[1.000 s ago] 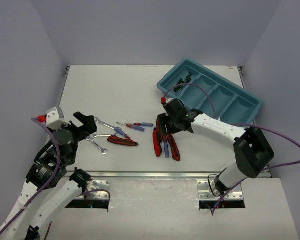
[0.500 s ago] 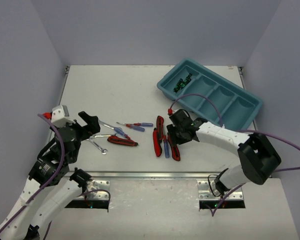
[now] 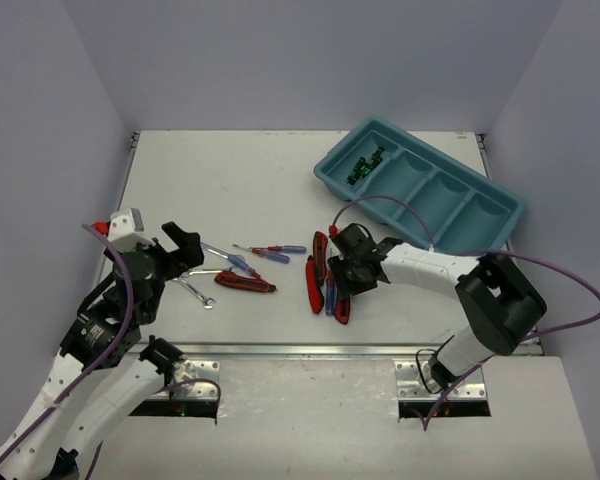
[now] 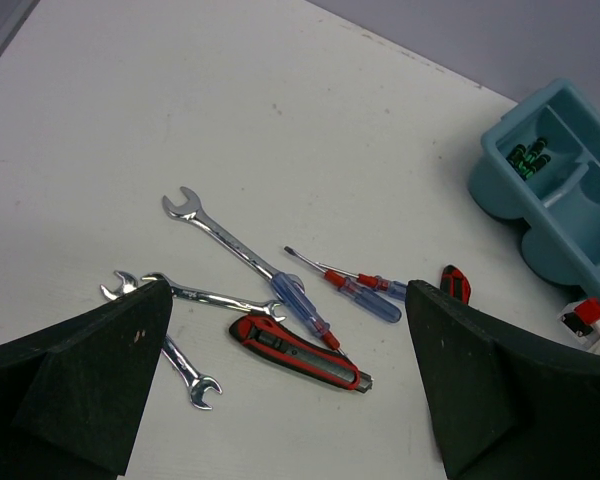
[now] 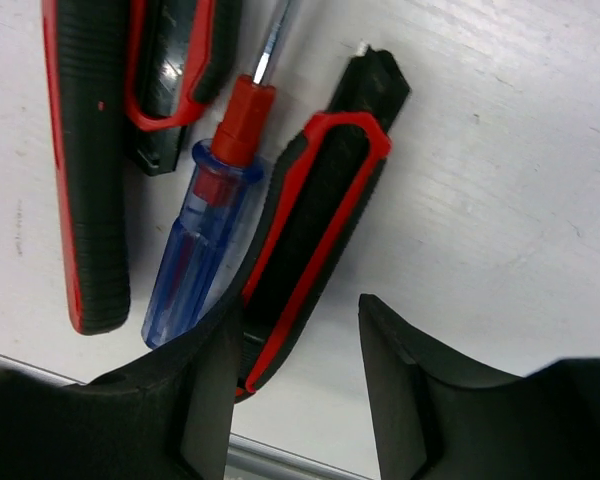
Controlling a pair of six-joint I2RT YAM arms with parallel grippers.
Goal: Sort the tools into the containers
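Observation:
The teal tray (image 3: pixel 480 215) of containers stands at the back right, with black-and-green batteries (image 3: pixel 363 165) in its leftmost compartment. My right gripper (image 3: pixel 342 288) is low over three red-and-black knives and a blue screwdriver (image 5: pixel 195 265). It is open and straddles the rear end of one knife (image 5: pixel 320 215). The left finger (image 5: pixel 195 390) touches that knife; the right finger (image 5: pixel 410 400) stands apart from it. My left gripper (image 4: pixel 290 400) hangs open above another knife (image 4: pixel 300 350), silver wrenches (image 4: pixel 220 232) and three blue-and-red screwdrivers (image 4: pixel 365 290).
Two more knives (image 5: pixel 85 170) lie left of the blue screwdriver in the right wrist view. The table's metal front edge (image 3: pixel 300 350) runs just in front of the knife group. Purple cables loop over both arms.
My right gripper has come down and toward the near edge onto the knife group, and its jaws have narrowed around one knife. The left arm has shifted slightly right.

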